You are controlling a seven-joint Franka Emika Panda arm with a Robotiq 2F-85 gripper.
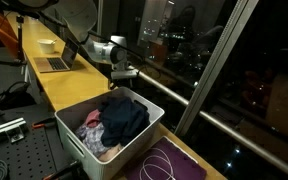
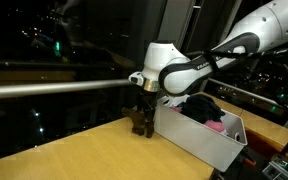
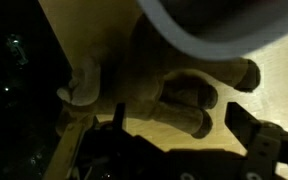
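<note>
Hanging just above a small brown plush toy (image 2: 139, 122), the jaws stand wide open and hold nothing. In an exterior view the toy sits on the wooden tabletop (image 2: 64, 155), directly under the jaws and just beside the end wall of a white bin (image 2: 199, 140). I cannot tell if the fingers touch it. In the wrist view the toy (image 3: 174, 90) fills the middle of the picture, in line with the gap between the two dark fingers (image 3: 252, 135) at the lower edge, and the bin's rim (image 3: 209, 28) curves above it. The bin holds crumpled clothes (image 1: 122, 116), dark blue and pink. A laptop (image 1: 56, 62) lies further along the tabletop, well apart.
</note>
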